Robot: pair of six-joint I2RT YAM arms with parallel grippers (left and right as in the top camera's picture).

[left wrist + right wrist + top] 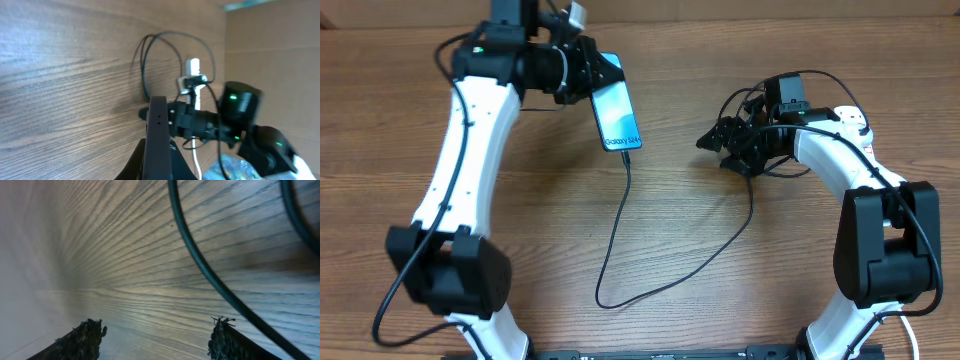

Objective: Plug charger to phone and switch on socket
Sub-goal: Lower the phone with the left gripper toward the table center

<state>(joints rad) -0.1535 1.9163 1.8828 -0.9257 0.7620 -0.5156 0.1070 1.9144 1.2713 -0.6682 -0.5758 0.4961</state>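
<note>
From above, the slim smartphone with a light blue screen (617, 113) is held face up in the left claw, well above the wood-grain table (520, 220). The thin black charger cable (616, 225) is plugged into its lower end and loops away toward the right claw (712, 138).

In the left wrist view, the left claw (158, 130) is closed tight on the phone, which shows edge-on as a dark bar.

In the right wrist view, the right claw (160, 330) stands wide and empty, with the cable (197, 260) crossing the table beyond it.

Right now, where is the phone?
In the overhead view the phone is held screen-up at upper middle, in the left claw well above the table, with the charger cable running from its lower end.
</note>
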